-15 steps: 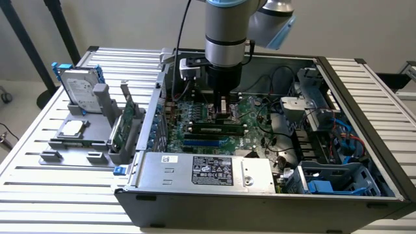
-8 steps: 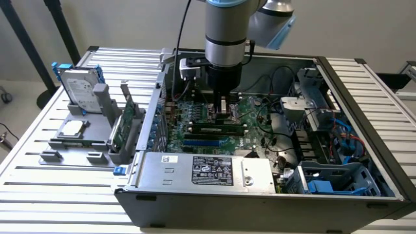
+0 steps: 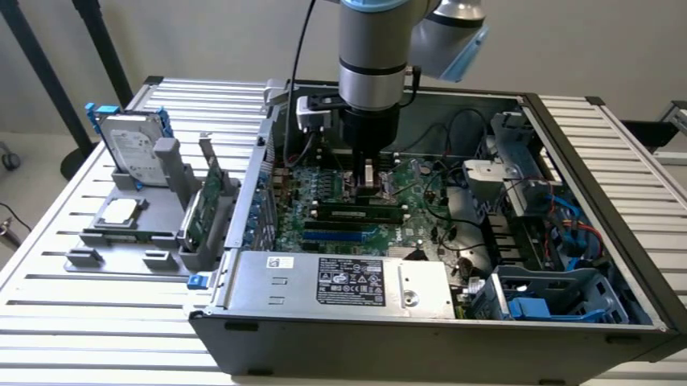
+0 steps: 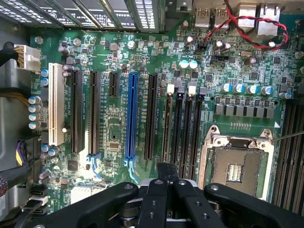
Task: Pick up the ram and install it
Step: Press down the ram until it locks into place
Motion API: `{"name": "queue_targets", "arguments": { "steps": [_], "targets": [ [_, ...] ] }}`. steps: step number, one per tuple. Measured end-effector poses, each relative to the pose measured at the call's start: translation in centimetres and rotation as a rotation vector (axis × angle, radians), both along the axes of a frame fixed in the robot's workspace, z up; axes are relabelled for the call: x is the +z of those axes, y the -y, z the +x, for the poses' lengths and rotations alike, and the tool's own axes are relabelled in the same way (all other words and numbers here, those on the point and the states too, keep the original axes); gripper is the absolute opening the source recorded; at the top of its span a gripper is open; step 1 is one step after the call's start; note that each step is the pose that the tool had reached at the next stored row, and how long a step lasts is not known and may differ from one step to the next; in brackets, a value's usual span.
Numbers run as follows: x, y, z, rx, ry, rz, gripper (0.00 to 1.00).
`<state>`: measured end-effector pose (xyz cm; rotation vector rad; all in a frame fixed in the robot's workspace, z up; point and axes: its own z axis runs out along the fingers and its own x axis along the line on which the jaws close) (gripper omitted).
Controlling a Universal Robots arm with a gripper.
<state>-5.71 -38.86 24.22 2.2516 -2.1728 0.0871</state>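
Observation:
The ram (image 3: 355, 214) is a thin green stick with dark chips. It stands on edge in a slot on the motherboard (image 3: 322, 181) inside the open computer case. In the wrist view the ram (image 4: 166, 126) shows edge-on as a brownish strip in the first of several parallel black slots. My gripper (image 3: 371, 185) hangs straight down from the arm over the board. Its black fingers (image 4: 166, 175) are shut together right above about the middle of the ram. Nothing is between them. Whether the tips touch the stick's top edge I cannot tell.
The empty CPU socket (image 4: 235, 168) lies beside the memory slots, and a blue slot (image 4: 131, 118) on their other side. The silver power supply (image 3: 343, 281) fills the case front. On the exterior view's left, a grey holder carries a hard drive (image 3: 134, 145) and a green expansion card (image 3: 204, 209).

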Motion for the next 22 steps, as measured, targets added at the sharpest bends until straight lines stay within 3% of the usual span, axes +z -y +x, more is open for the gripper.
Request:
{"name": "queue_targets", "arguments": {
  "steps": [4,13,22],
  "targets": [
    [-0.10,-0.01,0.1,-0.003,-0.0049,0.0081,0.11],
    [-0.90,0.00,0.4,-0.029,-0.0114,0.0140,0.11],
    [-1.47,0.00,0.6,-0.053,-0.0138,0.0202,0.11]
  ]
}}
